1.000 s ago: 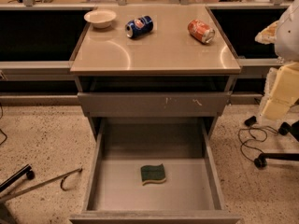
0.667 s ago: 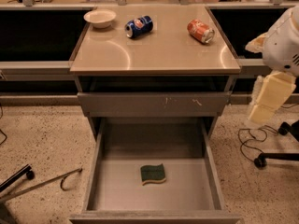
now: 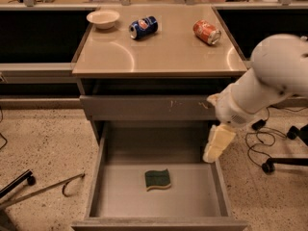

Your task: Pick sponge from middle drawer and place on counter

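**Sponge in open drawer, gripper over drawer's right wall**

The middle drawer [image 3: 197,198] is pulled out, its flat grey bottom in plain view. The sponge [image 3: 158,179] lies flat on the drawer bottom, green face up with a yellow edge showing along its lower side, roughly mid-width and nearer the front half. Nothing touches it.

The gripper [image 3: 215,150] hangs pointing down at the end of the white arm [image 3: 269,76], which comes in from 3 o'clock. It sits over the drawer's right side wall, near the back corner, just under the closed drawer front [image 3: 144,107] above. The claw is open. It holds nothing visible.

From the gripper, the sponge is at about 8 o'clock, clearly apart, with bare drawer bottom between them.

The counter [image 3: 163,52] is at 12 o'clock from the drawer. On it are a pale bowl [image 3: 103,19] at the far left, a blue can [image 3: 143,27] on its side beside the bowl, and a red can [image 3: 207,32] on its side at the far right.
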You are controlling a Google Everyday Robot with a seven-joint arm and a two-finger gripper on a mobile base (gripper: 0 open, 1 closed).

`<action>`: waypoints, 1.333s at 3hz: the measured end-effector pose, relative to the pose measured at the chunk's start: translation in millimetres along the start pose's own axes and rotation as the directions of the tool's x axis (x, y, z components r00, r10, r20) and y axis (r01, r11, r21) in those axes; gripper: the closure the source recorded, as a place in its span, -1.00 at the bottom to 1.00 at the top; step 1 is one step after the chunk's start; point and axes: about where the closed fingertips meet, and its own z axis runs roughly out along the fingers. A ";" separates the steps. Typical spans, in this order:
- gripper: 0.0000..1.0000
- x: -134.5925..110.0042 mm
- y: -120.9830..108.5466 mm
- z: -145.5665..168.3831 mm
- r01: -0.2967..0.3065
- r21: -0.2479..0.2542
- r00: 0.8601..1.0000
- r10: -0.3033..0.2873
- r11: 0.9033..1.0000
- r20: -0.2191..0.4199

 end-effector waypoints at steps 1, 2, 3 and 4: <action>-1.00 13.4 3.9 72.5 -0.028 0.001 0.999 0.028 1.000 0.023; -1.00 6.0 -13.0 74.5 -0.031 0.067 0.998 0.027 0.997 0.057; -1.00 6.1 -13.0 74.7 -0.031 0.067 0.998 0.027 0.997 0.057; -1.00 17.4 -14.3 114.1 -0.068 0.038 0.996 0.066 0.997 0.067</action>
